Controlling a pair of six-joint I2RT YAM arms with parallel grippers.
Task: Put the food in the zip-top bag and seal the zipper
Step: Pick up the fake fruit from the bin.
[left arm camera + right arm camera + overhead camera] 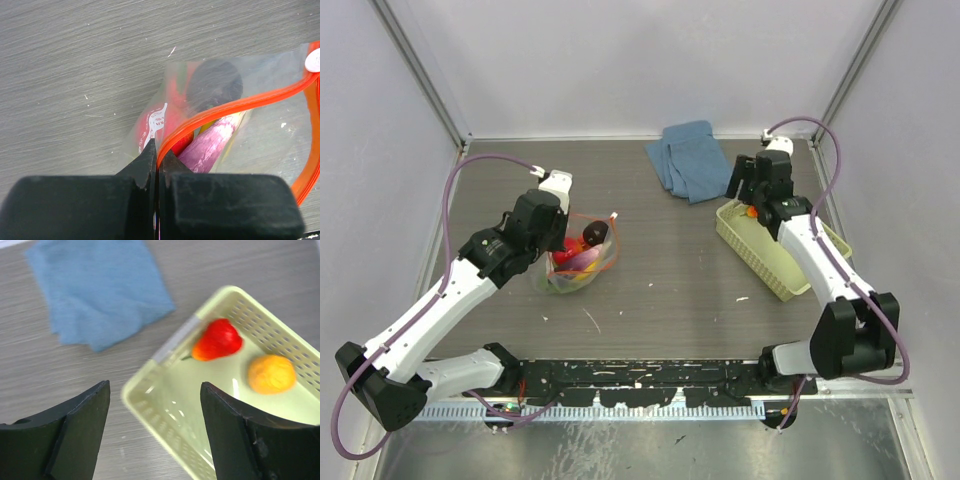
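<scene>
Left wrist view shows the left gripper [157, 167] clamped shut on the zipper [235, 106], probably the firmest hold on the flimsy, slippery bag [272, 132], while the right gripper [155, 390] gapes empty.

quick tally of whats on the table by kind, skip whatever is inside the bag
basket: 1
food pieces in it: 2, a red fruit and an orange fruit
blue cloth: 1
zip-top bag: 1
total: 5
</scene>
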